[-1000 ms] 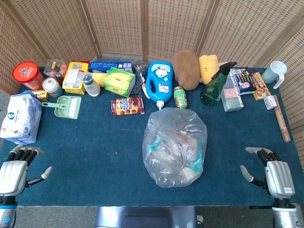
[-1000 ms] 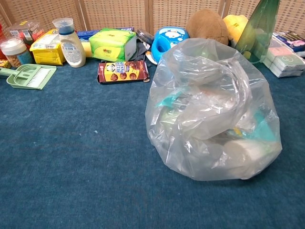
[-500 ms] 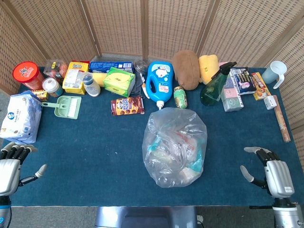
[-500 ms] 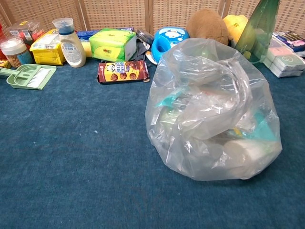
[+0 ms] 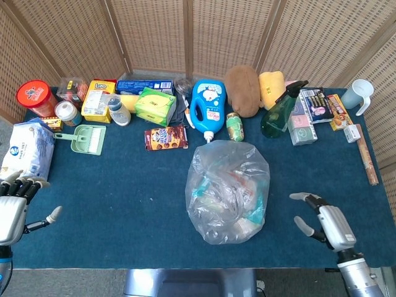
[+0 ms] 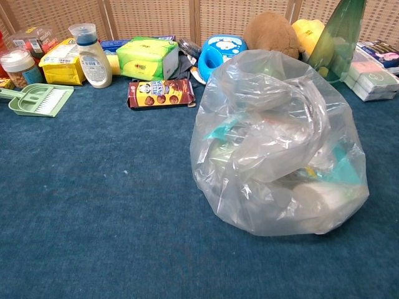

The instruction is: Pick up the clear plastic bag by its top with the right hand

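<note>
The clear plastic bag [image 5: 228,190] stands in the middle of the blue table, filled with crumpled wrappers and packets; in the chest view the bag [image 6: 277,143] fills the right half, its bunched top near the upper middle. My right hand [image 5: 326,224] is at the front right edge, a short way right of the bag, fingers spread and holding nothing. My left hand [image 5: 13,209] hovers at the front left corner, fingers apart and empty. Neither hand shows in the chest view.
Along the back stand a blue detergent bottle [image 5: 208,104], green spray bottle [image 5: 280,110], brown plush [image 5: 242,90], green tissue pack [image 5: 154,106] and cookie packet [image 5: 166,137]. A green dustpan [image 5: 85,137] and a white pack [image 5: 26,153] lie at the left.
My right hand has moved left toward the bag and turned slightly. The left hand has shifted a little at the left edge. The bag has not moved.
</note>
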